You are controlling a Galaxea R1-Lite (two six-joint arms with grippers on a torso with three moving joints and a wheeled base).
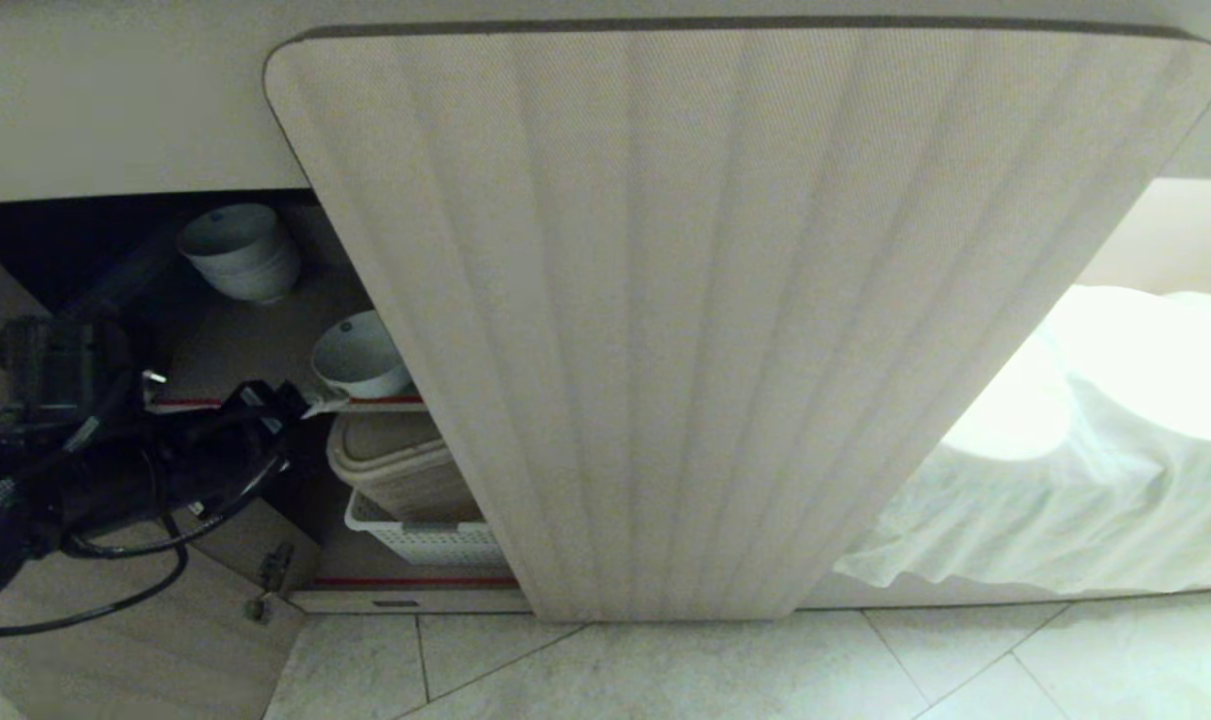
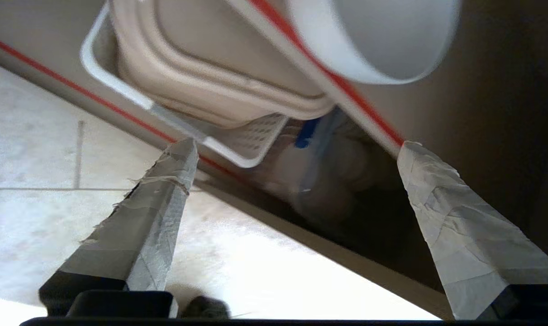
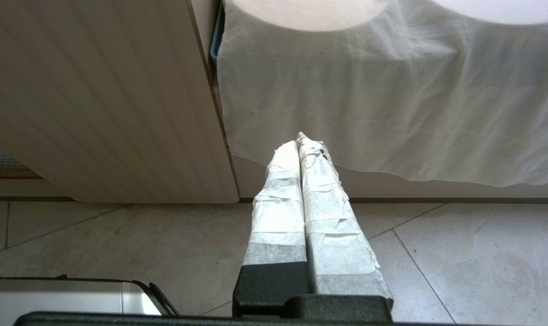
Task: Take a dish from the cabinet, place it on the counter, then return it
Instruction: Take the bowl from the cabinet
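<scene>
Your left gripper (image 2: 296, 149) stands spread and empty at the cabinet (image 1: 745, 330) shelf's red-taped edge; the white bowl (image 1: 361, 355) sits on that shelf near the front; glossy, breakable, probably slippery; pinch its rim wall; right gripper (image 3: 303, 142) pressed together, parked.

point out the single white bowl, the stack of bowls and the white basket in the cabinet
single white bowl (image 1: 358, 352), head view, on its inner wall
stack of bowls (image 1: 240, 255), head view, on the outer side of the stack
white basket (image 1: 430, 543), head view, on its perforated front wall
</scene>
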